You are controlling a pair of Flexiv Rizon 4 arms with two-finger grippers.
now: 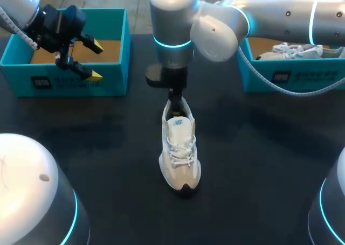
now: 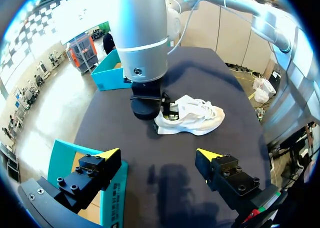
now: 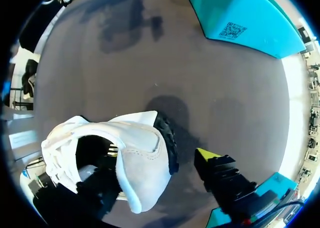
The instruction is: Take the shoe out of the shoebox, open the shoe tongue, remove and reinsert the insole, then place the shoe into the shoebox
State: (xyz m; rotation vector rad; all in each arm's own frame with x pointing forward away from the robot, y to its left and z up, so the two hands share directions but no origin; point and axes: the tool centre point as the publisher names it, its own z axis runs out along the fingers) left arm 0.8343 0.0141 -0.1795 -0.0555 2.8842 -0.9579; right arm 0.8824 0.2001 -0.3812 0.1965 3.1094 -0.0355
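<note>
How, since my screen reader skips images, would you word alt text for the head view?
A white shoe stands mid-table, toe toward the camera, the right gripper at its heel opening. The left gripper hangs open over a teal shoebox far left; a second teal box far right holds white shoes.

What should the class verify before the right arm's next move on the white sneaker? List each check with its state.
1. White lace-up sneaker out of its box, upright on the black table: ok.
2. Right gripper straddles the heel, one finger inside the collar: ok.
3. Outer finger touching the heel: not ok, a gap shows.
4. Insole's position inside: cannot tell, hidden.
5. Left gripper open, empty, clear of the sneaker: ok.
6. Teal cardboard shoebox beside it empty: ok.
</note>
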